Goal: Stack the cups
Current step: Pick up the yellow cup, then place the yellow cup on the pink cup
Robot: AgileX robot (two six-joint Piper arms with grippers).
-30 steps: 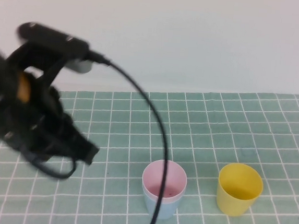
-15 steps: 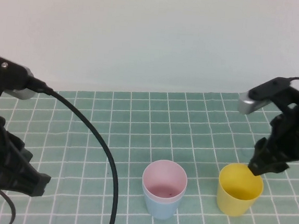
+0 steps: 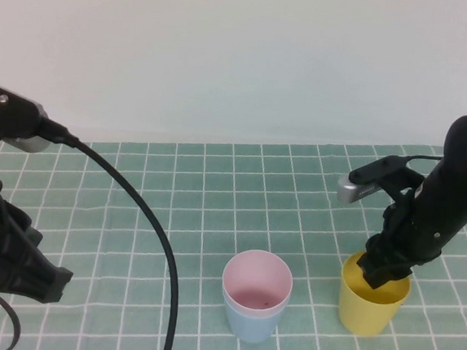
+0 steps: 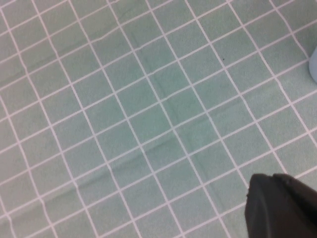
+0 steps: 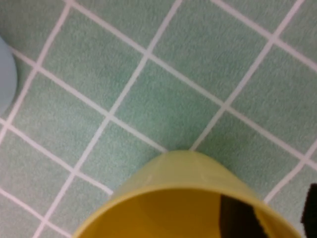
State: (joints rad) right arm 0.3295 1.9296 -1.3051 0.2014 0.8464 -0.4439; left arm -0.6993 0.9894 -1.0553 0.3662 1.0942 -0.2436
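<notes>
A pale pink cup [image 3: 257,282] sits nested in a light blue cup [image 3: 250,324] at the mat's front middle. To its right the yellow cup [image 3: 371,311] stands upright on its own. My right gripper [image 3: 372,274] is down at the yellow cup's far rim, open. In the right wrist view one finger [image 5: 238,218] is inside the yellow cup [image 5: 183,171] and the other [image 5: 311,213] is outside its wall. My left gripper [image 3: 46,282] hangs shut at the front left, away from the cups; its dark tip [image 4: 277,203] holds nothing.
A green mat with a white grid [image 3: 215,198] covers the table, and a plain white wall rises behind it. The left arm's black cable [image 3: 165,251] loops down just left of the nested cups. A sliver of the blue cup [image 4: 314,64] shows in the left wrist view.
The left arm has swung back to the front left. The right arm has come in from the right and lowered onto the yellow cup's rim, jaws apart.
</notes>
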